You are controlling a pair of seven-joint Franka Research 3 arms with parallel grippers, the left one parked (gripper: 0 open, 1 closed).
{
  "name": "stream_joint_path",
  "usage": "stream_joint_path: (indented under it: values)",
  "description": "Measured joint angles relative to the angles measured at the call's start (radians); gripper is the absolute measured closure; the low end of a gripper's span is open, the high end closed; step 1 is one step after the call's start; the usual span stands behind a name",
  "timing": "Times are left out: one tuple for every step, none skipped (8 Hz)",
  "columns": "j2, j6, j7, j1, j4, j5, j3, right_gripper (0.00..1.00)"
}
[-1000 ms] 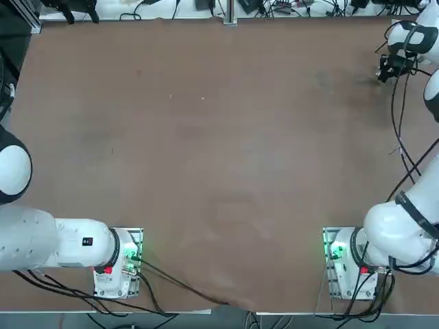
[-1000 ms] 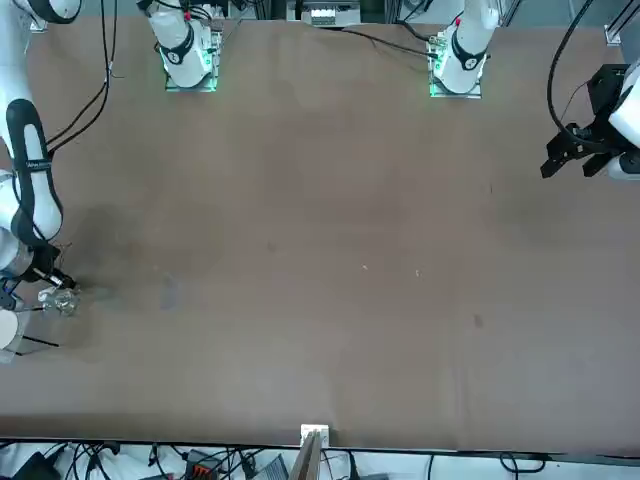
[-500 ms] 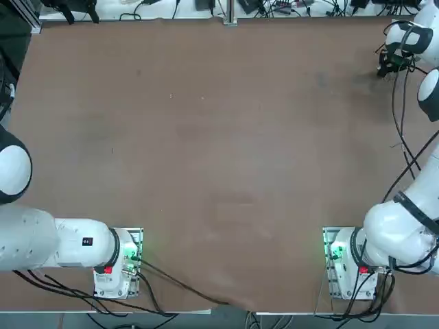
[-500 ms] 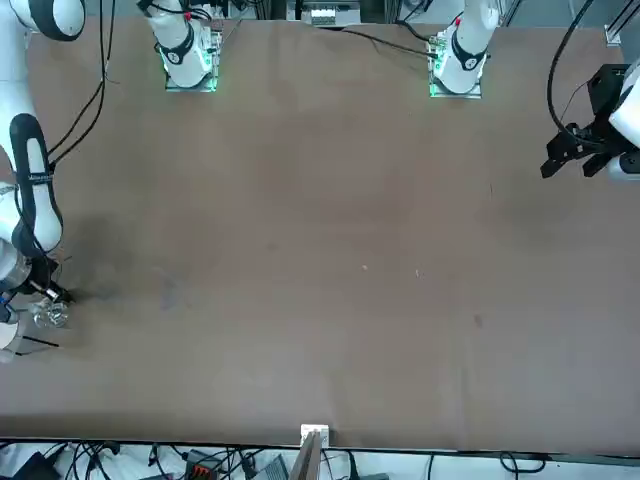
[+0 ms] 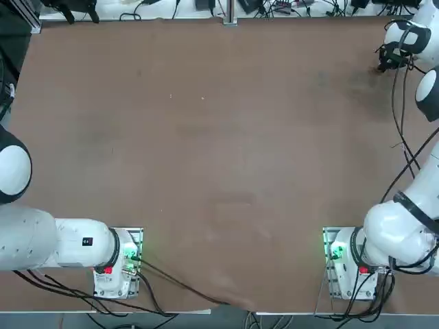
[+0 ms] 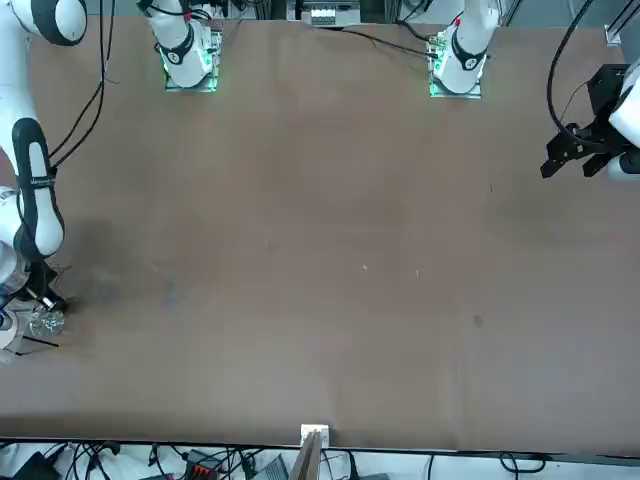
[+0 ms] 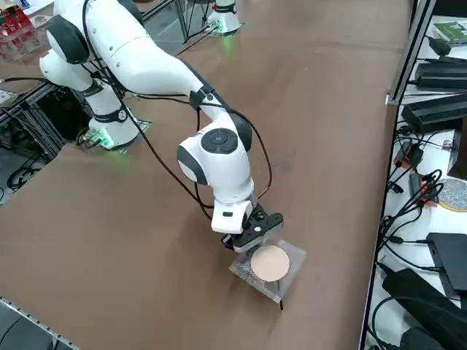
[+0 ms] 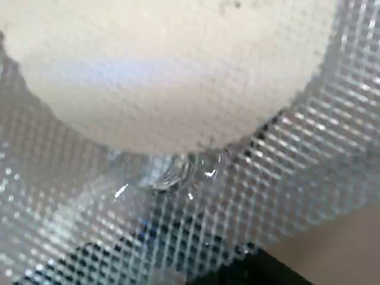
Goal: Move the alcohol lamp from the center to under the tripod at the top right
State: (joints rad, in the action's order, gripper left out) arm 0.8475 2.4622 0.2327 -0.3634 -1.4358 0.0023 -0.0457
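Pincer: right gripper point(image 6: 47, 299), pressed together on the lamp, beside the stand
Table: brown point(image 5: 206, 151), bare between the arms
Stand: mesh square point(image 7: 296, 257) on thin dark legs, clear of the table edge
Disc: pale, round point(image 7: 270, 263), on the mesh
Lamp: clear glass point(image 6: 48, 323), showing through the mesh near the disc's rim
Best handling: probably slide in low and level, clear of legs and mesh, centre beneath the disc, settle, then release
Writing: none legible

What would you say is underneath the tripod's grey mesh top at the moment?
Through the mesh, clear glass of the alcohol lamp shows, with dark parts of the right gripper. The white disc hides whatever lies directly beneath it.
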Motion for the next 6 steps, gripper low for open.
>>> stream_joint_path:
  values:
    - [0.012, 0.008, 0.004, 0.000, 0.013, 0.000, 0.000, 0.98]
    - [0.022, 0.027, 0.007, 0.000, 0.020, 0.000, 0.000, 0.98]
    - [0.030, 0.042, 0.017, 0.000, 0.021, 0.000, 0.000, 0.98]
    - [0.030, 0.044, 0.032, 0.000, 0.023, -0.001, 0.000, 0.98]
    - [0.031, 0.045, 0.042, 0.000, 0.023, -0.001, 0.001, 0.98]
    - [0.031, 0.052, 0.047, 0.000, 0.024, -0.001, 0.001, 0.98]
